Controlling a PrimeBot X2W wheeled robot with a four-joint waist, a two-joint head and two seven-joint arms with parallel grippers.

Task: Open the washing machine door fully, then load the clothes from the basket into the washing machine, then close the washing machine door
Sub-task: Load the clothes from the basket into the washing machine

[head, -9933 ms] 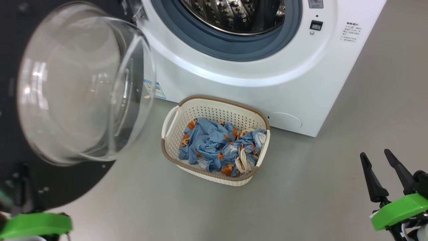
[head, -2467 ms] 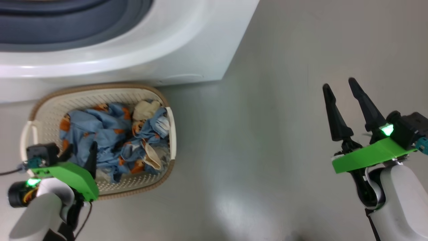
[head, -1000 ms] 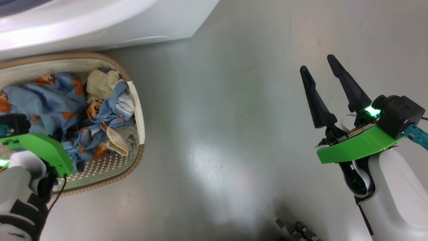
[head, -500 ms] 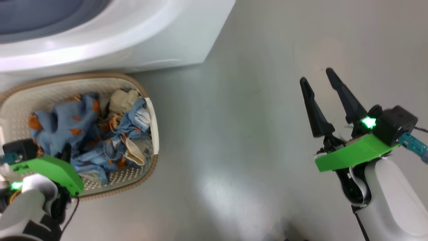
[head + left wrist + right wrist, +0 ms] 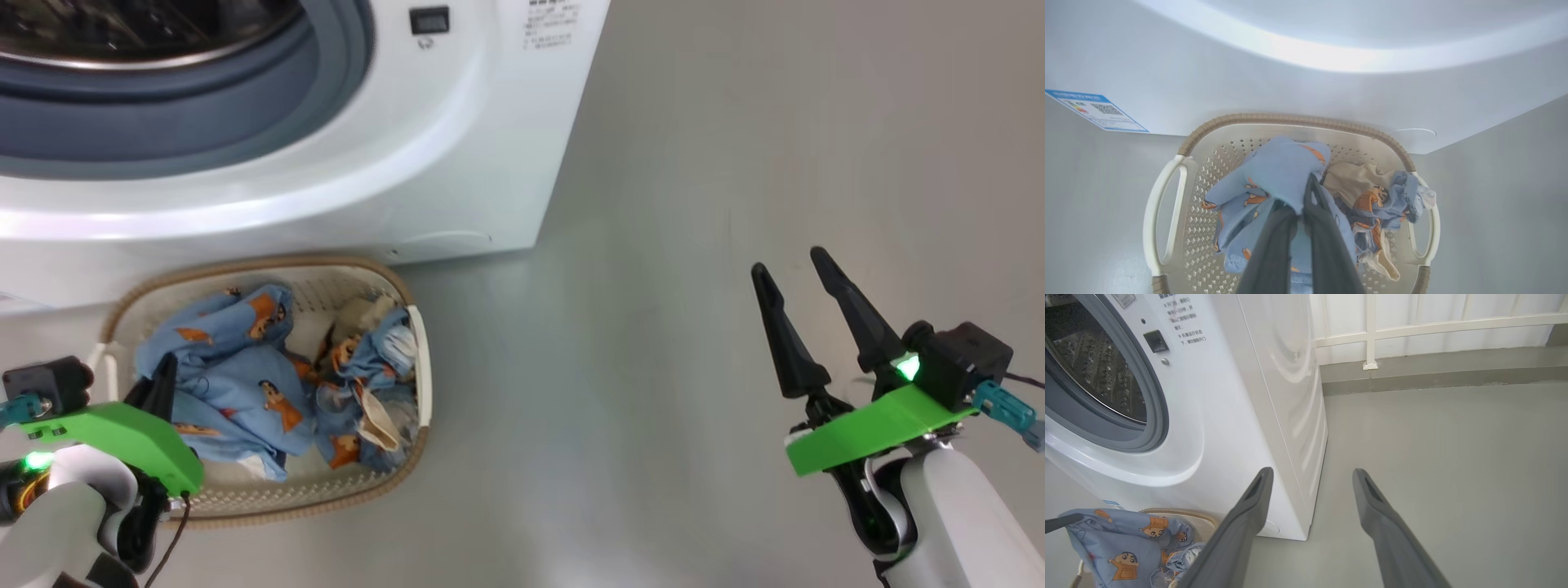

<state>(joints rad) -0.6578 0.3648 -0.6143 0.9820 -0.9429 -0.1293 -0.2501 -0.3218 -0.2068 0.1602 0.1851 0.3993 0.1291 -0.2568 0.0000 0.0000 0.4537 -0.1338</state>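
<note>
The grey floor (image 5: 653, 327) is smooth and a bit shiny. A white rail (image 5: 1370, 335) runs along the wall far behind. The washing machine (image 5: 457, 163) stands on the floor, big and white. Its round mouth is open, so the grey rubber ring (image 5: 204, 122) and the shiny drum (image 5: 122, 33) with little holes can be seen. A blue sticker (image 5: 1096, 110) sits low on its front.

The basket (image 5: 269, 263) sits on the floor, right up against the front of the machine. It holds blue clothes (image 5: 237, 367) with small orange cartoon pictures, and a bit of cream cloth.

The left pincer (image 5: 1300, 204) is right over the basket, on its left side in the head view. Its two dark fingers are squeezed together on a bunch of the blue clothes. That bunch is pulled up higher than the rest of the pile, and cloth hangs over the finger tips.

The right pincer (image 5: 788, 263) is well apart from the basket, out over bare floor on the robot's right. Its fingers are spread wide, with nothing between them. In the right wrist view they point toward the side corner of the machine.
</note>
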